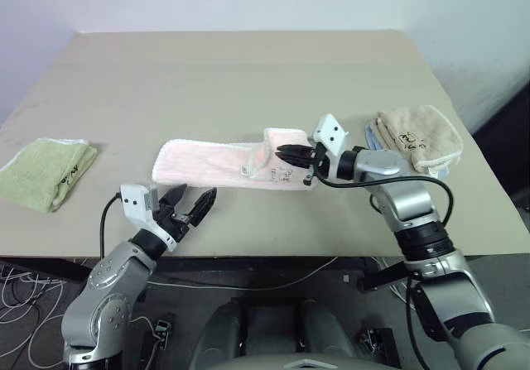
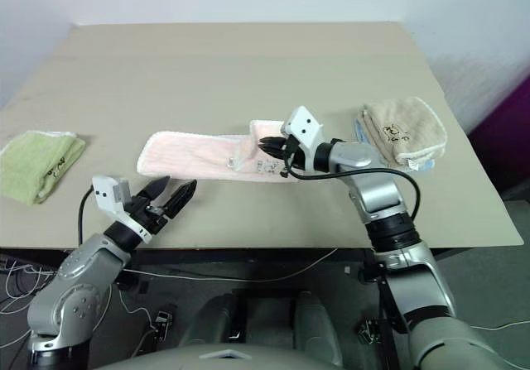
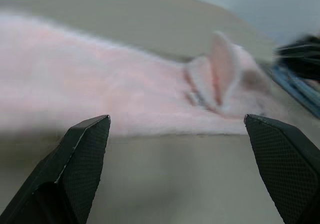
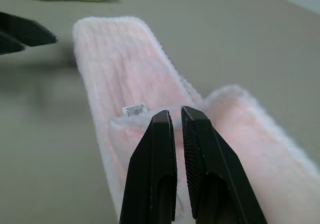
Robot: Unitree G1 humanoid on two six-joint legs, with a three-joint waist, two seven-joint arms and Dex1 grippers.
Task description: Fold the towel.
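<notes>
Table (image 1: 248, 72): the far half is seen bare; the front edge runs just behind the left gripper.
Towel (image 1: 207, 161): laid lengthwise near the table's middle front, its right end raised into a fold; white loop tag (image 4: 134, 109) is seen on top.
Green towel (image 1: 45, 171): folded, at the left edge, well apart.
Tan towel (image 1: 418, 136): folded, at the right edge.
Left gripper (image 1: 189, 206): fingers spread wide, nothing held, near the towel's front edge.
Right gripper (image 1: 290, 152): fingers nearly closed at the raised fold; a pinch on the cloth cannot be confirmed.

The pink towel (image 1: 217, 162) is fluffy, matt terry cloth with white stitched edging. The bench (image 1: 248, 80) looks smooth and matt beige. Each end effector's fingers (image 3: 85, 149) are black with finely textured pads.
</notes>
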